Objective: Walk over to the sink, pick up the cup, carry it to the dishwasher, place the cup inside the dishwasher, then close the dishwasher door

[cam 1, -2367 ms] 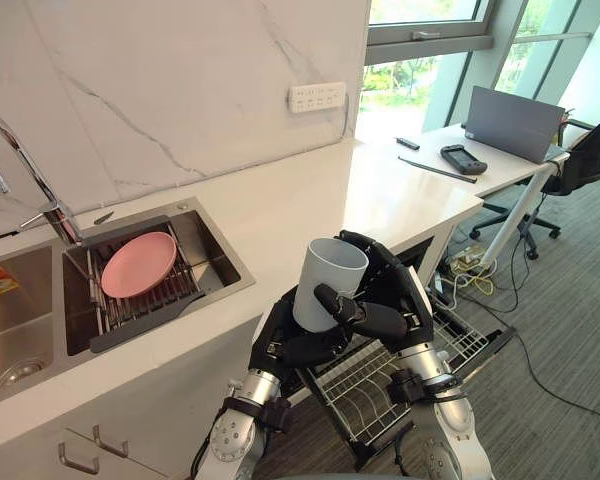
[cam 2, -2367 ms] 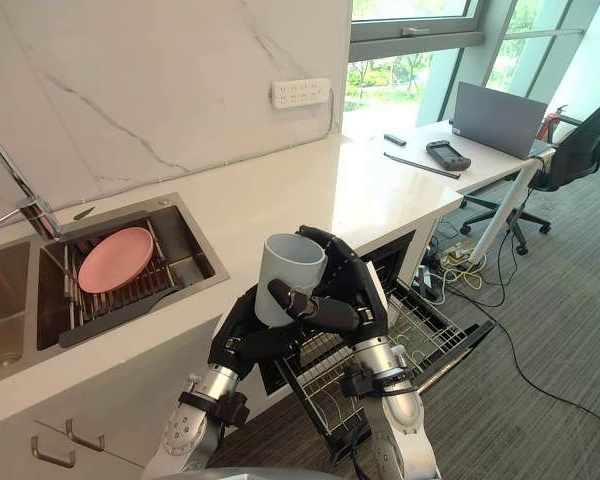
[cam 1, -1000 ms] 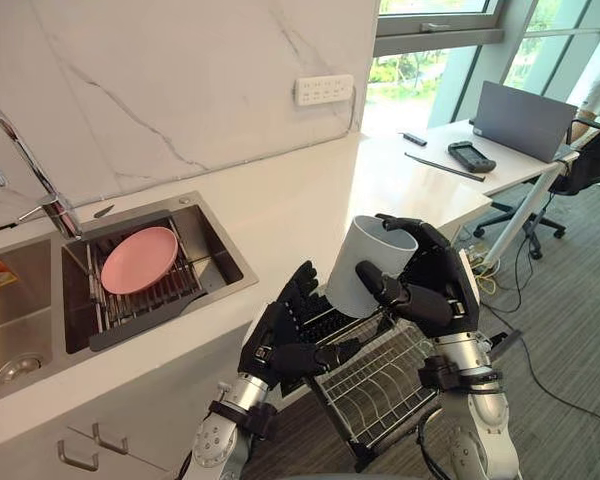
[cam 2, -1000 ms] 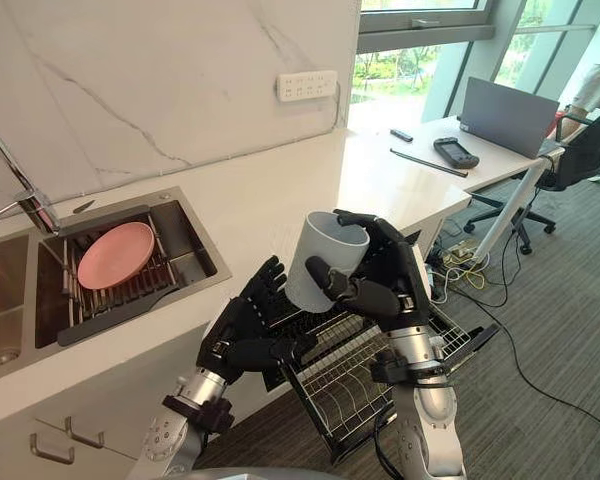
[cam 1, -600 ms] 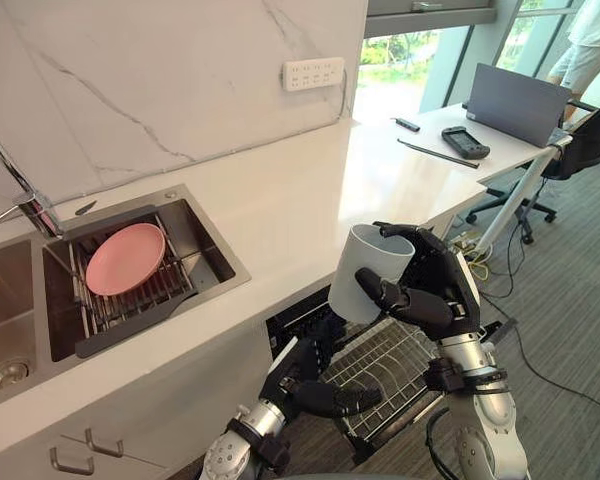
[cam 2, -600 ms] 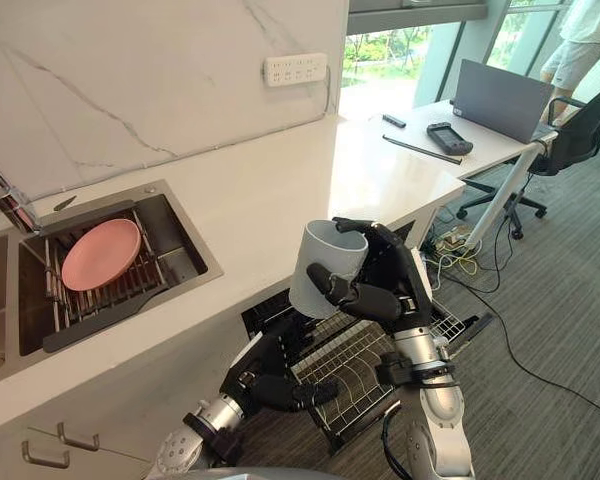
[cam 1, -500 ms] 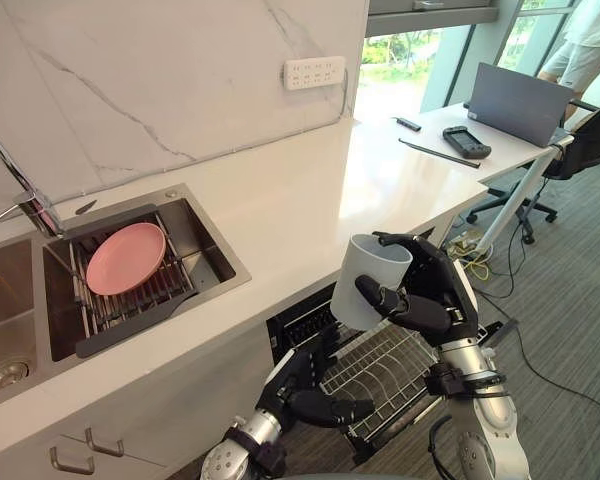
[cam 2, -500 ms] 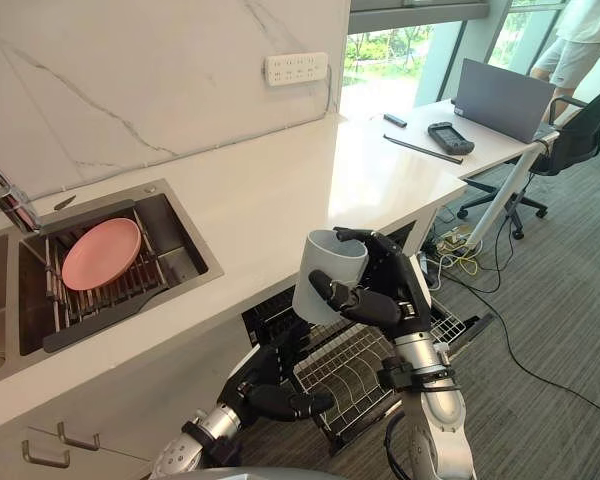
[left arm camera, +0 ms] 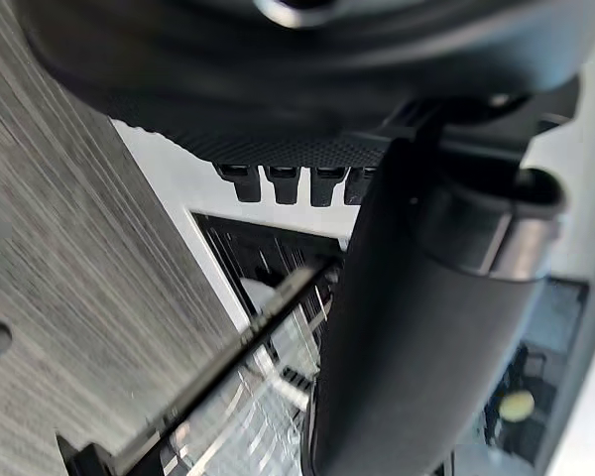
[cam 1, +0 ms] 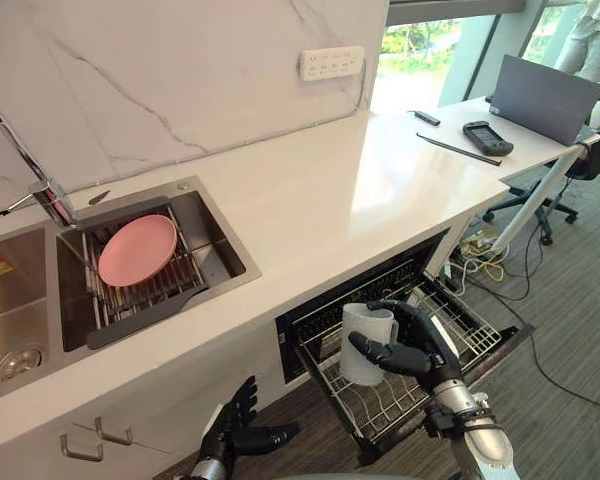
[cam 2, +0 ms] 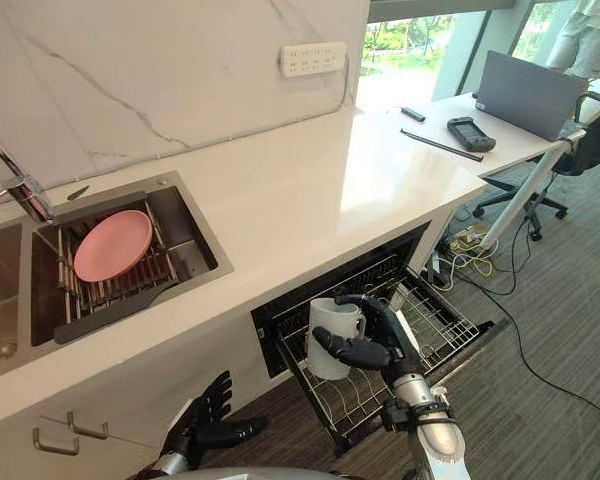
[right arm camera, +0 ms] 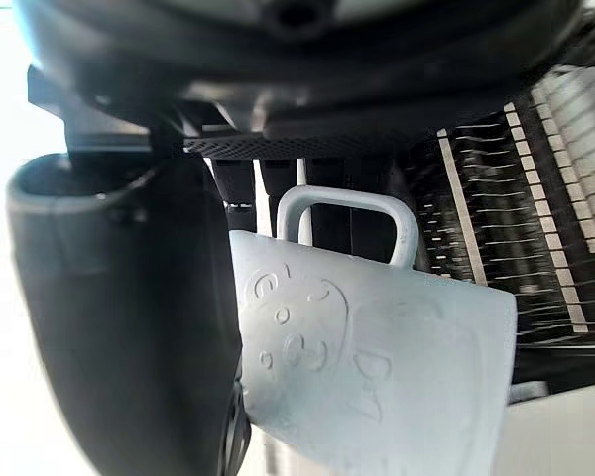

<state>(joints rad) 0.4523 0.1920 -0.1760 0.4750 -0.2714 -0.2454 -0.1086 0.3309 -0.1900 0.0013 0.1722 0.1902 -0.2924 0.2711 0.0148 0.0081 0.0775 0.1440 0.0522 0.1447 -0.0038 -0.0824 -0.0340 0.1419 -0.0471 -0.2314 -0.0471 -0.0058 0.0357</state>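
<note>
White cup [cam 1: 365, 343] is hanging upright at the left end of the pulled-out dishwasher rack [cam 1: 395, 400], its base level with the wires; contact cannot be judged. Right hand [cam 1: 425, 347] is grasping the cup, fingers wrapping round the side that faces the rack's right end, thumb crossing the front. The right wrist view is showing the cup's handle [right arm camera: 347, 213] lying against those fingers. Left hand [cam 1: 238, 432] is hanging low to the left of the rack, fingers spread and holding nothing. Pale counter [cam 1: 360, 190] is running above the rack. Steel sink [cam 1: 225, 262], farther left of the rack, is holding a pink plate [cam 1: 137, 249].
</note>
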